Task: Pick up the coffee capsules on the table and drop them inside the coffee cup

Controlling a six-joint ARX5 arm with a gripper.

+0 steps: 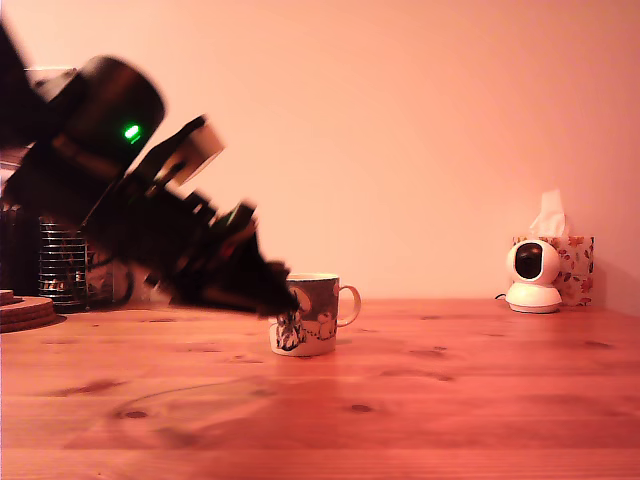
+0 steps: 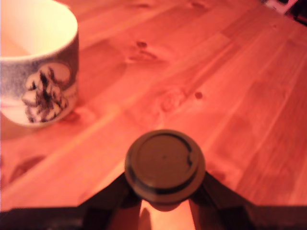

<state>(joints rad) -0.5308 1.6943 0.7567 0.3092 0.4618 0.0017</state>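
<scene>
In the wrist view a dark round-lidded coffee capsule (image 2: 164, 165) sits between my two black fingers, its flat lid facing the camera. My gripper (image 2: 165, 190) is shut on it, held above the wooden table (image 2: 230, 96). The coffee cup (image 2: 38, 72), pale inside with a dark illustrated side, stands a short way off with its mouth open. In the exterior view my blurred black gripper (image 1: 283, 298) overlaps the cup's (image 1: 318, 318) left rim, at about rim height. There the capsule is lost in the dark blur.
At the exterior view's far left stand a wire utensil holder (image 1: 62, 265) and a round wooden board (image 1: 25, 310). A small white camera (image 1: 533, 275) and a tissue box (image 1: 572, 262) stand at the back right. Bare table (image 1: 420, 410) stretches in front of the cup.
</scene>
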